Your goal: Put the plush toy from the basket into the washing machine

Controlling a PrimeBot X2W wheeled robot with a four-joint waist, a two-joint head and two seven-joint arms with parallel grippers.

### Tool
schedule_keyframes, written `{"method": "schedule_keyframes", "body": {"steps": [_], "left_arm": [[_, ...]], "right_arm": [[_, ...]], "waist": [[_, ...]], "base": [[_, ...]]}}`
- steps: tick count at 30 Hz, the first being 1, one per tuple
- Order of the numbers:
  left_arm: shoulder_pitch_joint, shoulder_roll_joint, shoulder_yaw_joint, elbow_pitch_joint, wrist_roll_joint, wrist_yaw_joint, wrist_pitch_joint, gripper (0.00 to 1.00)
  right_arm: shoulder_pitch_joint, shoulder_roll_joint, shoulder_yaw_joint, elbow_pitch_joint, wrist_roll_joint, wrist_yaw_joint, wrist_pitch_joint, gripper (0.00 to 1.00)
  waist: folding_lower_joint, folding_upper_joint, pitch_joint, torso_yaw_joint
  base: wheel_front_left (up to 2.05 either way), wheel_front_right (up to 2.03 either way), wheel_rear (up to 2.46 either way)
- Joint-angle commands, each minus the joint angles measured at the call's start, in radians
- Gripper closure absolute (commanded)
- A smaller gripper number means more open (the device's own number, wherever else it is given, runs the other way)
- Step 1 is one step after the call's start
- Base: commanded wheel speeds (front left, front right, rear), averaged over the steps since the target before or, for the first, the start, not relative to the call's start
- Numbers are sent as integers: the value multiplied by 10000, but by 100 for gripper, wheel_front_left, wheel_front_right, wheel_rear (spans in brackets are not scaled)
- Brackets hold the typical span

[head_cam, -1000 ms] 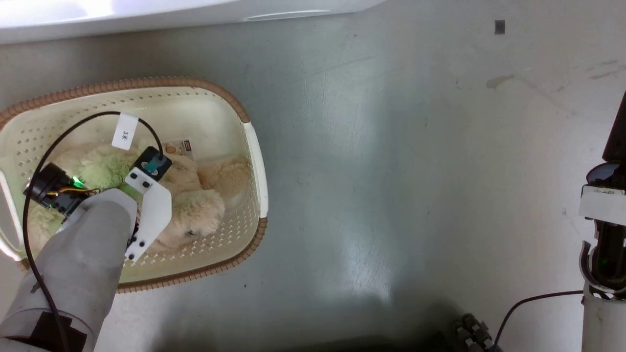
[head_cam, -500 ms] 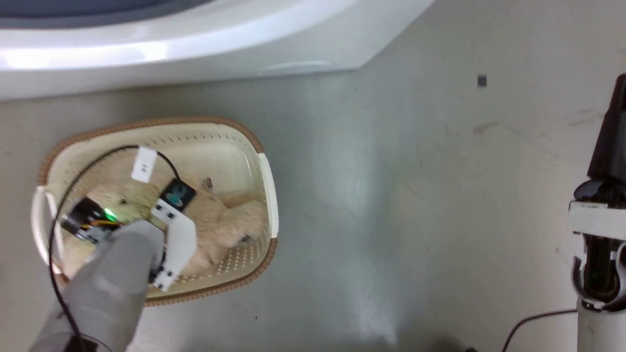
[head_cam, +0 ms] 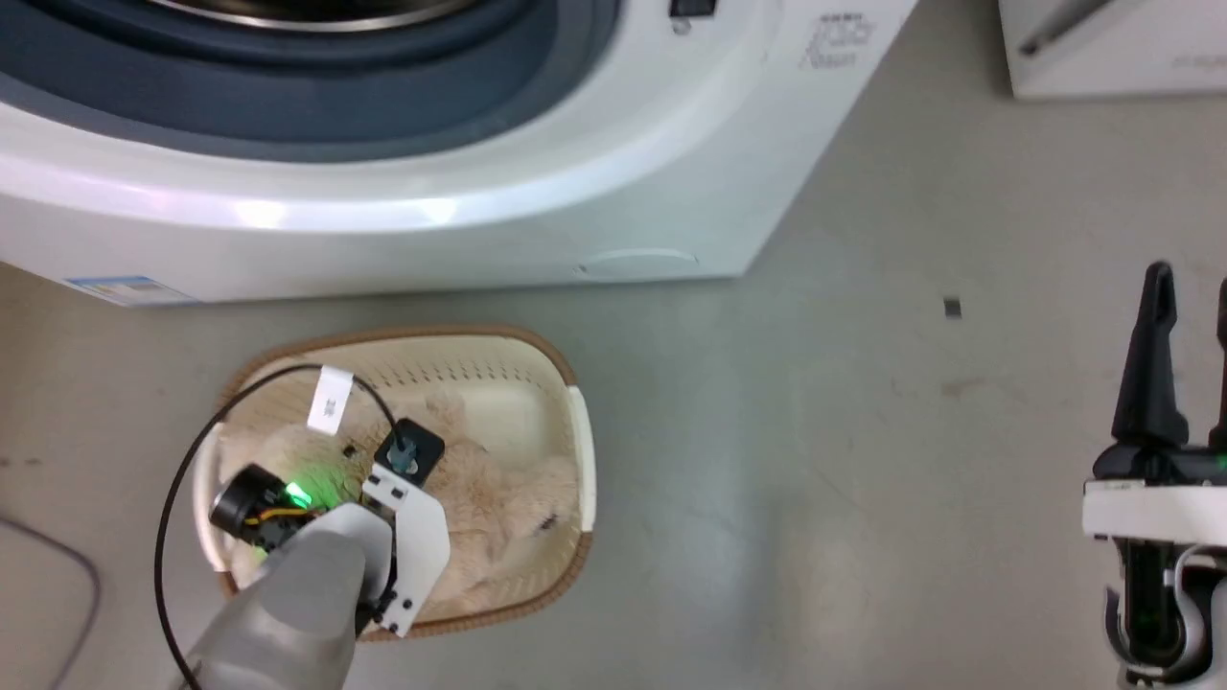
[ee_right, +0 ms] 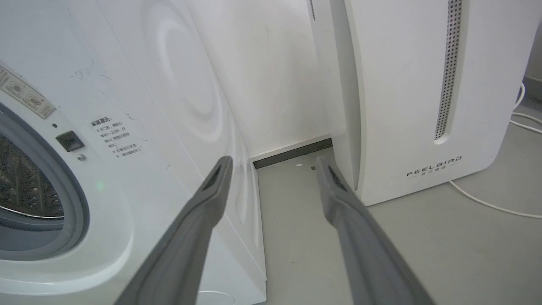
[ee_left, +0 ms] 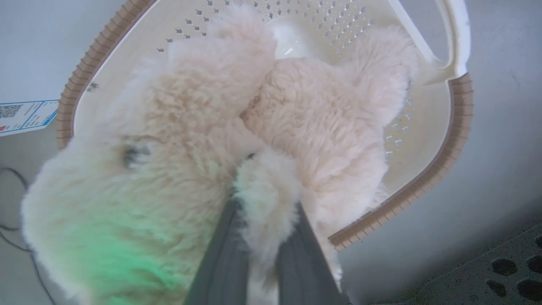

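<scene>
Grey floor (head_cam: 815,431) bears the basket (ee_left: 459,127) below the left gripper (ee_left: 266,203), clenched on a fluffy fold of the toy (ee_left: 330,127); likely soft, light, floppy, so bite deep. Right gripper (ee_right: 274,161) gapes.

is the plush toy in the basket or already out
In. The plush toy lies inside the basket rim, the left tool shut on a tuft of its fur; whether lifted, cannot tell.

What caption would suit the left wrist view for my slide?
Left claw shut on a tuft of the toy, with the basket behind it.
</scene>
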Motion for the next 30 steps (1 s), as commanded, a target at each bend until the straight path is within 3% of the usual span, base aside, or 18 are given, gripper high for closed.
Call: {"method": "schedule_keyframes", "body": {"steps": [1, 19, 26, 30], "left_arm": [[208, -43, -3, -1, -185, -39, -289, 100], [1142, -712, 266, -266, -1169, 97, -2605, 100], [1318, -623, 525, -1003, -1410, 401, -2824, 100], [1485, -422, 799, -2081, -1515, 663, -2843, 100]], "right_arm": [[216, -4, -25, 73, -109, -7, -47, 0], [1586, -4, -122, 364, -285, -7, -47, 0], [1854, -4, -127, 364, -267, -7, -47, 0], [1945, -4, -119, 353, -257, -7, -47, 0]], "waist": [[0, 0, -668, 372], [0, 0, -2929, 1058], [0, 0, -3315, 1147], [0, 0, -3424, 1171]], "base": [[0, 0, 0], [0, 0, 0], [0, 0, 0], [0, 0, 0]]}}
